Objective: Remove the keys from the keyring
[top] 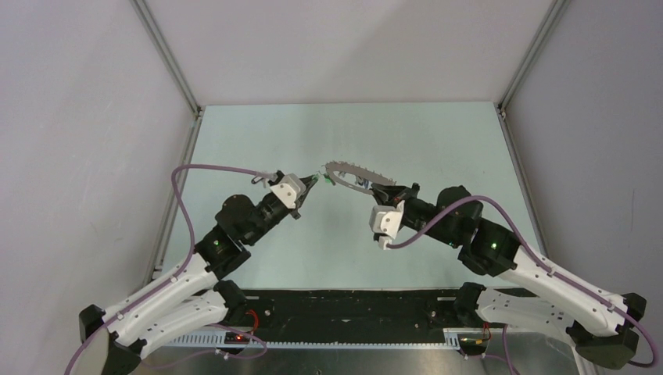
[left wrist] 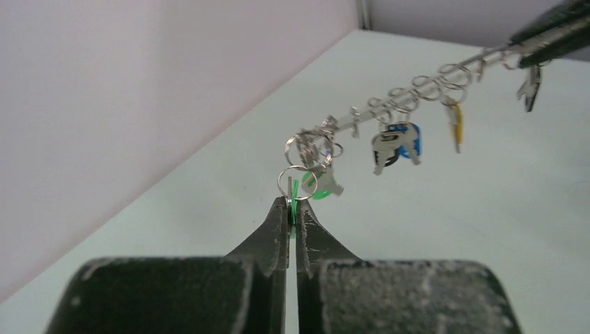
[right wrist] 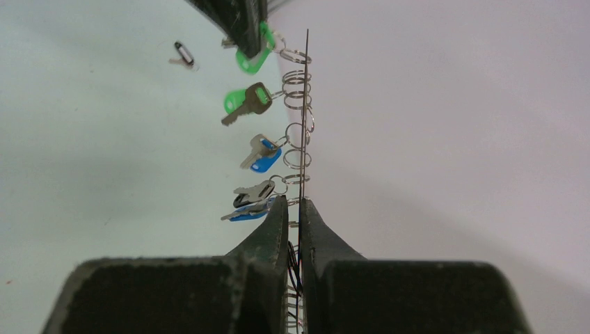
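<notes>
Left gripper (left wrist: 293,209): nearest you in the left wrist view, its jaws are pressed together on a green tag (left wrist: 295,192) at the very tips, with a small silver loop poking up just above them.
Right gripper (right wrist: 295,205): jaws clamped on the keyring (right wrist: 306,104), whose flat band runs edge-on straight up between the fingers.
Keyring position: you have it held up off the table (top: 438,133), stretched between the two grippers near the middle of the overhead view.
Keys (right wrist: 263,156): they hang in a row along the band on the side facing the table. You can see a green-headed one, blue-headed ones and plain silver ones; the left wrist view also shows a yellow one (left wrist: 454,122).
Small rings (right wrist: 297,80): each key joins the band through a silver loop. Several are bunched close together next to the green tag, crowding the stretch between your two grips.
Loose piece (right wrist: 182,52): a small dark and silver item lies on the table, well apart from the ring. You cannot tell what it is.
Cables (top: 184,203): a purple lead loops out beside each arm, apart from the keys.
Surround: pale walls (top: 78,117) with metal corner posts (top: 168,55) close in the table on three sides.
</notes>
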You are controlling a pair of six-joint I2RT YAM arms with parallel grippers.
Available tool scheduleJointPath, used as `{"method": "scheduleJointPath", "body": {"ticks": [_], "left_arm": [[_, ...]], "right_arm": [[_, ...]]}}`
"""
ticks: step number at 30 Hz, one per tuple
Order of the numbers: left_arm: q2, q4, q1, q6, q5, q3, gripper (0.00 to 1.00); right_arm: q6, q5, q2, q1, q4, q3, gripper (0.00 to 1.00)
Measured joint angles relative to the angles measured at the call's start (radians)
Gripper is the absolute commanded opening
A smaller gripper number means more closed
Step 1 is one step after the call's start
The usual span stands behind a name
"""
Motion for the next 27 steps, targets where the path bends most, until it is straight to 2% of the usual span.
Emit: {"method": "scheduleJointPath", "body": {"ticks": [3,7,9,11,13,16,19,27], "left_arm": [[0.018,-0.027,0.000,0.005,-0.047,0.005,0.00],[0.057,-0.077,-0.003,-0.037,-0.089,0.018,0.00],[0.073,-0.101,-0.008,-0.097,-0.117,0.023,0.00],[0.085,-0.111,-0.018,-0.174,-0.150,0.029,0.00],[0.082,-0.115,-0.013,-0.243,-0.248,0.037,0.00],[0.068,-0.127,-0.001,-0.314,-0.375,0.040,0.00],[0.055,-0.137,0.005,-0.331,-0.439,0.040,0.00],[0.076,-0.255,0.005,-0.226,-0.319,0.138,0.00]], "right_arm": [[0.097,0.004,-0.002,0.000,-0.001,-0.039,0.12],[0.230,-0.052,-0.049,0.000,0.044,-0.164,0.14],[0.292,-0.085,-0.094,0.000,0.095,-0.235,0.24],[0.354,-0.119,-0.145,-0.001,0.142,-0.294,0.38],[0.401,-0.159,-0.191,0.000,0.158,-0.328,0.43],[0.454,-0.214,-0.233,0.000,0.190,-0.353,0.45],[0.488,-0.250,-0.255,0.000,0.213,-0.366,0.45],[0.525,-0.294,-0.232,-0.003,0.276,-0.393,0.45]]}}
